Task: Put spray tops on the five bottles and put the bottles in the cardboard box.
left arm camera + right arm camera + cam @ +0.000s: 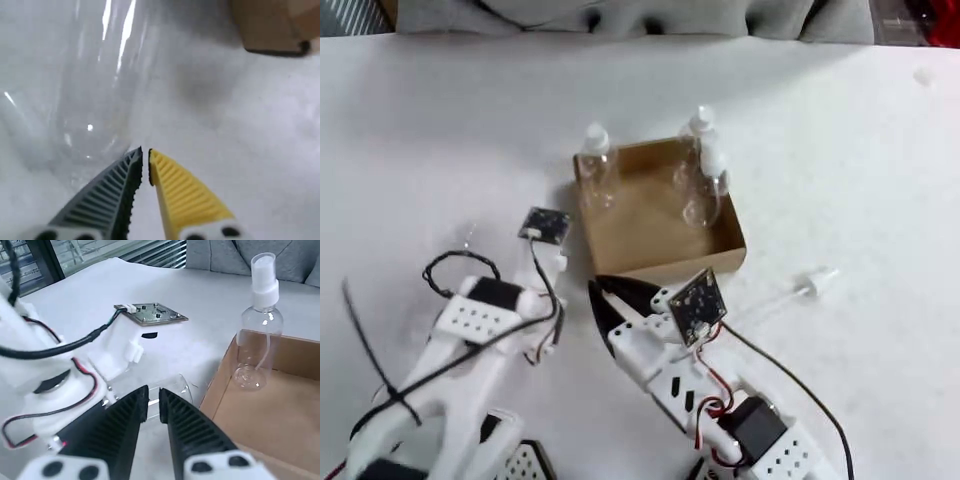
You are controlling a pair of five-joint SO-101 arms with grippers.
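Note:
The cardboard box (pixel 665 266) stands mid-table with three clear bottles upright in it, each with a white spray top: one at its left corner (pixel 597 168) and two at the far right (pixel 700 132) (pixel 708 192). The right wrist view shows the corner bottle (pixel 257 340) inside the box wall (pixel 220 386). A capless clear bottle (pixel 85 105) lies on the table just beside my left gripper (pixel 145 153), which is shut and empty. My right gripper (pixel 154 394) (pixel 600 292), shut and empty, sits at the box's near left corner, with a lying clear bottle (pixel 170 386) just beyond it.
A loose white spray top (pixel 812 284) lies on the table right of the box. The left arm's body (pixel 55 375) and cables (pixel 455 268) crowd the space left of the right gripper. A grey sofa (pixel 620 15) borders the far table edge.

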